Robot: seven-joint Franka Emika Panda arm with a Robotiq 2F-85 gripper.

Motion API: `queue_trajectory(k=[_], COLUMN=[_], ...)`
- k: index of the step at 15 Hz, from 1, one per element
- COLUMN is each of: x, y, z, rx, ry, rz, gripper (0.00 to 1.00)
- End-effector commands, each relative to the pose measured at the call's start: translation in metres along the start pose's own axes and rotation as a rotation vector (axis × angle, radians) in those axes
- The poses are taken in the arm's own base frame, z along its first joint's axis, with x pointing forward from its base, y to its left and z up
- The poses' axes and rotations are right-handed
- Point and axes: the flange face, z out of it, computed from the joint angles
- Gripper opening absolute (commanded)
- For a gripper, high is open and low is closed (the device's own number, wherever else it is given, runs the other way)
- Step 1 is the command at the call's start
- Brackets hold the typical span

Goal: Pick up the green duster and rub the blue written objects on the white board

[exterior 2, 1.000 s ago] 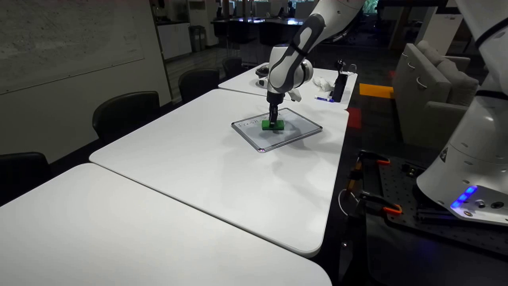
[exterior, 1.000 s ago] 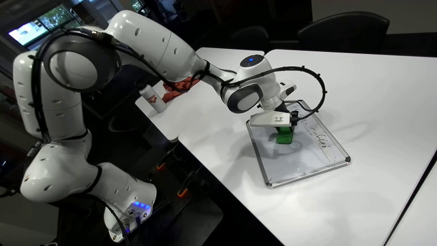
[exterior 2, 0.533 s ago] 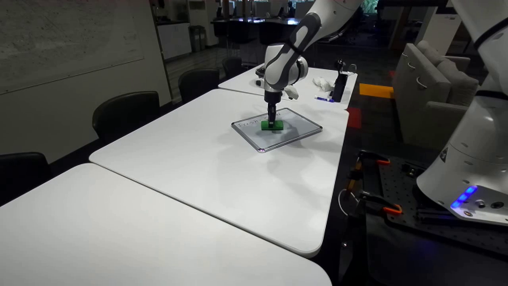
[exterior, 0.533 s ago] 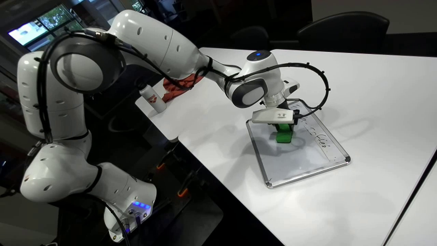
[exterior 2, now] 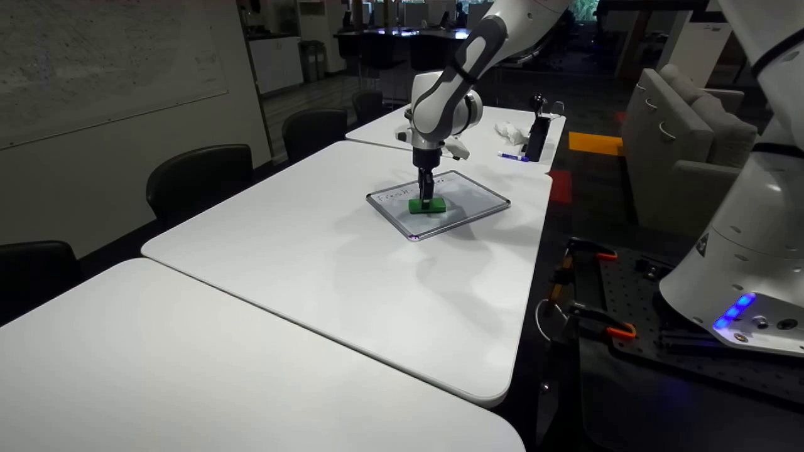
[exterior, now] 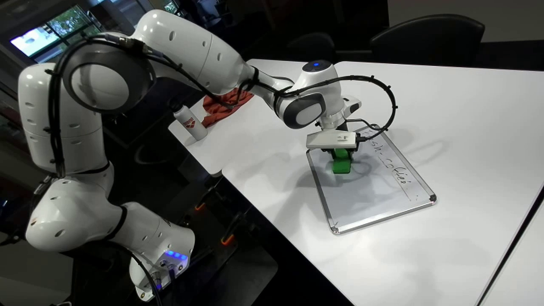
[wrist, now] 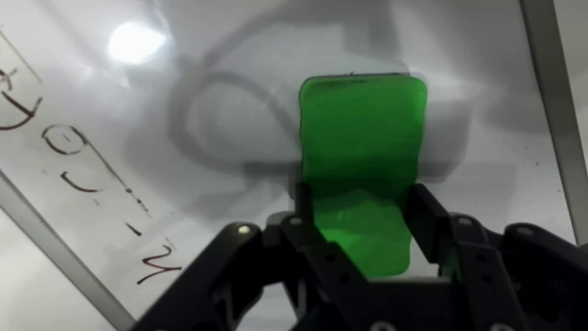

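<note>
Clamping green duster (wrist: 363, 138), pincer (wrist: 359, 195) snug either side, marker (exterior 2: 514, 156) only in an exterior view

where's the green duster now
In the wrist view, the green duster is right of centre, gripped by the hand over the white board, writing to its left.

I see room for a hand across the white rectangular dry-erase board (exterior: 369, 208) on both sides of the green oblong duster (wrist: 363, 124): broad toward the dark lettering (exterior: 398, 173), narrower toward the nearer bar of the silver metal frame (wrist: 560, 115). The black two-fingered gripper (wrist: 358, 196) hems in the duster's long sides. Straight above, the white jointed arm (exterior: 199, 55) bars the way, and a black looping cable (exterior: 394, 106) bows out beside it. Past the frame, the white tabletop (exterior 2: 377, 282) runs flat toward rounded black chairs (exterior 2: 200, 182).
</note>
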Motion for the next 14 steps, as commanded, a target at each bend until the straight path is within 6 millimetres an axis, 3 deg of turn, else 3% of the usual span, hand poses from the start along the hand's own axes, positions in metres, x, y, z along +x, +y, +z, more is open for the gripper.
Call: queue_trajectory(k=[1, 6, 8, 10, 14], x=[-0.009, -0.002, 0.010, 0.022, 0.040], y=[-0.047, -0.120, -0.151, -0.185, -0.250], z=[-0.034, -0.082, -0.090, -0.091, -0.069], rx=[-0.028, -0.061, -0.040, -0.017, 0.032], ry=[0.043, 0.106, 0.104, 0.088, 0.028], rz=[-0.064, -0.232, -0.295, -0.360, -0.491], gripper=[0.29, 0.29, 0.29, 0.29, 0.29])
